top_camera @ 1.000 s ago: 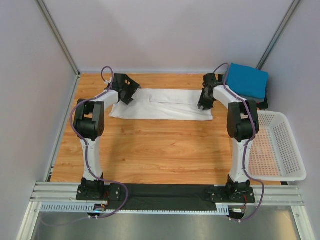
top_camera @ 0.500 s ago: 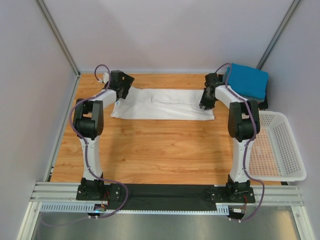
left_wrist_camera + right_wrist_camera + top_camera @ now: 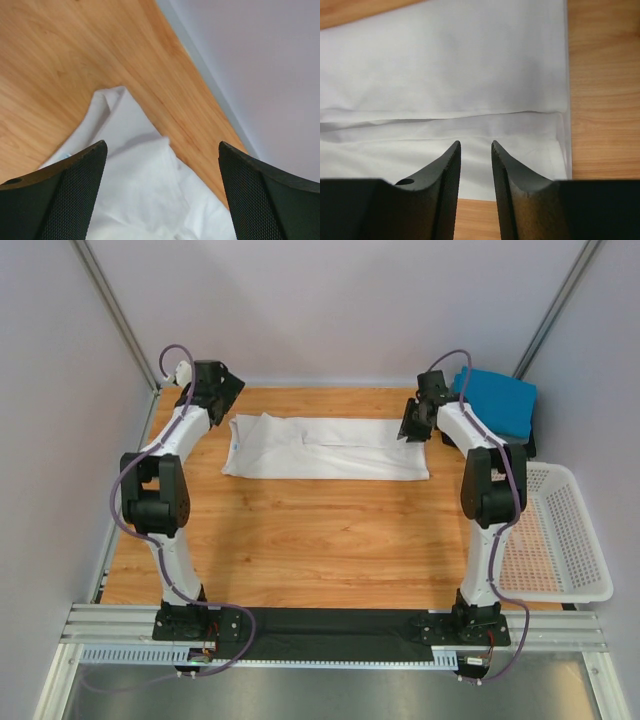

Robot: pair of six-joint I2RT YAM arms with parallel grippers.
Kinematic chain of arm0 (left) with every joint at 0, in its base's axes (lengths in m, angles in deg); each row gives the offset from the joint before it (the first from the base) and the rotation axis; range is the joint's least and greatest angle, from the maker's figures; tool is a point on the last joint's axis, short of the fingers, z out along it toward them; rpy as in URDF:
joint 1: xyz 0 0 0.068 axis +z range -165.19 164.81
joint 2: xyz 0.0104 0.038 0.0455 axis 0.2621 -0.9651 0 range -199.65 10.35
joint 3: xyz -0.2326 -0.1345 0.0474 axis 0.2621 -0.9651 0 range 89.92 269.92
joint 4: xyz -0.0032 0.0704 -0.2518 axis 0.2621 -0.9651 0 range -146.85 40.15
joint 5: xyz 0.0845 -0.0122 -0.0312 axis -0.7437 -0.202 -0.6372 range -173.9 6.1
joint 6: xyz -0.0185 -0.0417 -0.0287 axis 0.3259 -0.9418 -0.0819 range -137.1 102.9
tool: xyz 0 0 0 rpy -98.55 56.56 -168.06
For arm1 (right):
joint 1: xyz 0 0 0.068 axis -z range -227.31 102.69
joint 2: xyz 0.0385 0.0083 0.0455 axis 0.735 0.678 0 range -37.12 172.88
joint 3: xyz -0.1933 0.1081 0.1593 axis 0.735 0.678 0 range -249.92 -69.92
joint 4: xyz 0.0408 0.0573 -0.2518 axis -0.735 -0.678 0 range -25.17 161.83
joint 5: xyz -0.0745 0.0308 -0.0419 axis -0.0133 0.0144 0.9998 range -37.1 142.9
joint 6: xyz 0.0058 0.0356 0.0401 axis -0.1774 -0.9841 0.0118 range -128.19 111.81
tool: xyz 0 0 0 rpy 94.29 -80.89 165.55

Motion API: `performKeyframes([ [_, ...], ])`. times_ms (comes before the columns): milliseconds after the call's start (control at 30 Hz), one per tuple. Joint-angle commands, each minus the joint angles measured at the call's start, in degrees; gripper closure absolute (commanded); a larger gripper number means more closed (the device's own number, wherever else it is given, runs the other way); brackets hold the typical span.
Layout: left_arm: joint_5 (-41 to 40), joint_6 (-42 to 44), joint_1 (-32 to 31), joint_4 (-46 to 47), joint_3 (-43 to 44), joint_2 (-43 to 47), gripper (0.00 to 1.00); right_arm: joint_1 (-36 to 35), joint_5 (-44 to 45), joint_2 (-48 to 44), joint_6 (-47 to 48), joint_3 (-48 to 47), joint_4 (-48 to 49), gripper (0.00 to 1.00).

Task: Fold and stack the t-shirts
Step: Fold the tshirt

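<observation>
The white t-shirt [image 3: 325,447] lies folded into a long strip across the far part of the table. It also shows in the left wrist view [image 3: 145,190] and the right wrist view [image 3: 445,65]. My left gripper [image 3: 214,392] is open wide and empty, raised above the shirt's left end [image 3: 162,190]. My right gripper [image 3: 414,424] hovers over the shirt's right end [image 3: 476,145], its jaws a narrow gap apart with nothing between them. A folded bright blue t-shirt [image 3: 494,400] sits at the far right corner, with a dark cloth edge [image 3: 527,447] under it.
A white perforated basket [image 3: 590,590] stands on the table's right edge. The booth's walls and metal posts close in the far corners, close to my left gripper. Bare wooden table [image 3: 320,540] lies in front of the shirt.
My left gripper has swung up toward the far left corner. My right gripper has lifted slightly toward the back. The shirt lies flat.
</observation>
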Motion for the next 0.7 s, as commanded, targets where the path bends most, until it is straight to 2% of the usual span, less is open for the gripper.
performKeyframes([
  [0,-1.0,5.4,-4.3,-4.7,-0.5,10.6,0.02,-0.6,-6.1,-6.9,4.5,-4.0,6.0,0.67],
  [67,-0.7,3.5,-7.1,-5.8,-2.1,11.3,0.02,-1.5,-9.1,-7.4,7.5,-3.8,9.5,0.67],
  [167,-2.1,-2.9,-10.4,-10.2,-2.2,9.6,0.02,-2.8,-7.8,-5.7,15.0,-4.4,11.6,0.67],
  [333,-3.9,-5.4,-13.9,-17.4,6.1,0.5,0.03,-3.0,-5.0,1.6,22.7,-10.6,7.6,0.65],
  [467,-3.8,-11.1,-14.0,-17.6,4.1,-1.6,0.03,-3.0,-3.5,5.7,24.0,-12.0,6.0,0.64],
  [667,-2.2,-15.5,-14.0,-23.1,2.6,-4.4,0.04,-3.0,-2.2,10.1,19.1,-12.7,3.7,0.66],
])
